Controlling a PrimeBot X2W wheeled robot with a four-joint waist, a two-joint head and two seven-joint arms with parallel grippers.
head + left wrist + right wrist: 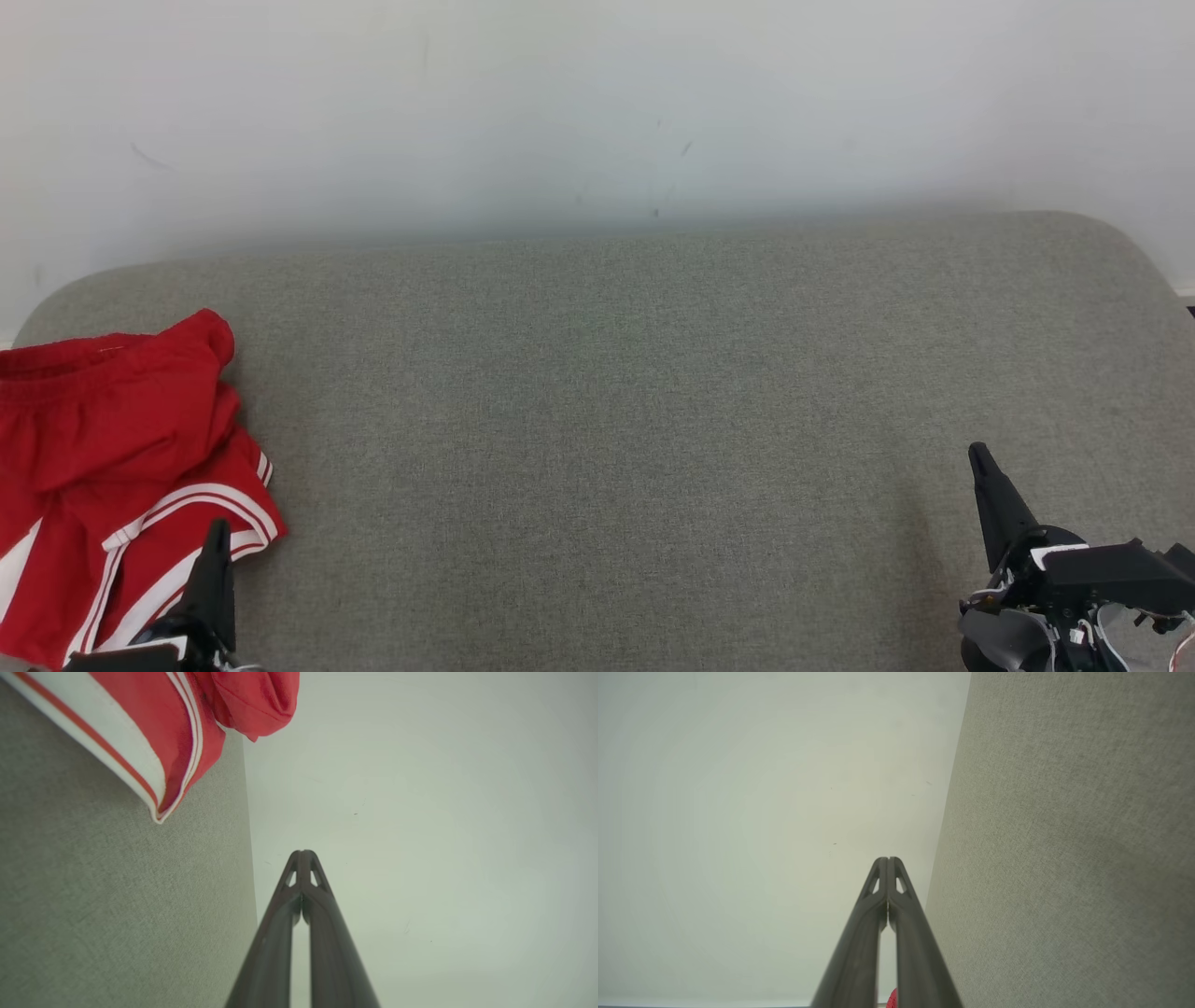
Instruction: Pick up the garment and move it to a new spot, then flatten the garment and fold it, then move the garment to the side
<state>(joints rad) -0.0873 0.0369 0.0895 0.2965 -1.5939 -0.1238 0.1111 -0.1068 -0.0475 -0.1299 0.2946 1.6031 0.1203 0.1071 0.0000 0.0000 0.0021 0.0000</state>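
Shut tight and empty: the left pincer (219,534), down at 7 o'clock in the head view; long dark fingers pressed flat together, tip aimed up at 12 o'clock, toward the white wall (597,112) and not down at the cloth; same for the right pincer (978,455) at 4 o'clock, closed on nothing, leaning a bit toward 11 o'clock, well apart from the cloth.

Right by the left tip, from 8 to 10 o'clock: the red shorts (121,448) with white stripes, in a rumpled heap at the left end of the grey pad (607,401); stretchy waist up at 10 o'clock, striped legs down at 8 o'clock; in the left wrist view, a striped hem up at 11 o'clock, apart from the fingers; from the head view alone, hard to tell touching or just above.

Step in hand, at a guess: the very first pick-up, not yet begun.

To do it well:
- open the left fingers wide first;
- tip them down onto the heap;
- pinch a thick bit like the waist, not a thin hem;
- squeeze firmly, so no slipping;
- lift until the legs hang free;
- carry toward 3 o'clock, to the big bare middle of the pad;
- bring the right pincer over to help spread.

For holders: just the grey pad, with the shorts lying on its 9 o'clock end.
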